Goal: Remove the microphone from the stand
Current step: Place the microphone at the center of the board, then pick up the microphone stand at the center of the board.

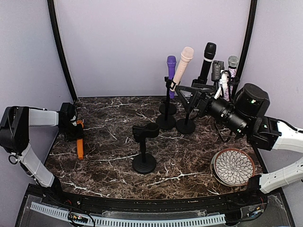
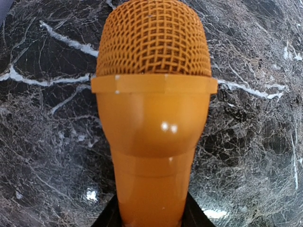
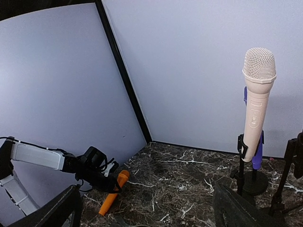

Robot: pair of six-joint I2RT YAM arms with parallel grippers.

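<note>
**Orange mic lies flat at the left, held in the left gripper**

The orange mic (image 1: 80, 144) is at the left edge of the table (image 1: 113, 137), well apart from the empty stand (image 1: 144, 147) in the middle. Its long axis lies flat along the table surface and runs from front to back. The head points to the back wall, and the thin tail points to the near edge, where the arm bases are. I cannot tell whether it touches the marble or hangs just above it.

The left gripper (image 1: 71, 126) holds the mic on the body just below the head. Its jaws are narrow, with one black finger on each side.

The mic is smooth, shiny orange plastic with small light reflections. Its head is a rounded dome of fine woven mesh, also orange, which sits on a flat collar ring. Under the collar the body swells a little and then narrows into a long, slim tube.

The table is glossy dark marble with white veins. The stand is matte black, with a round flat base, a thin post and a clip on top.

The right gripper (image 3: 147, 198) is spread wide and holds nothing. It is near the cream mic (image 3: 258, 109), which stands head up in its own stand at the back.
</note>
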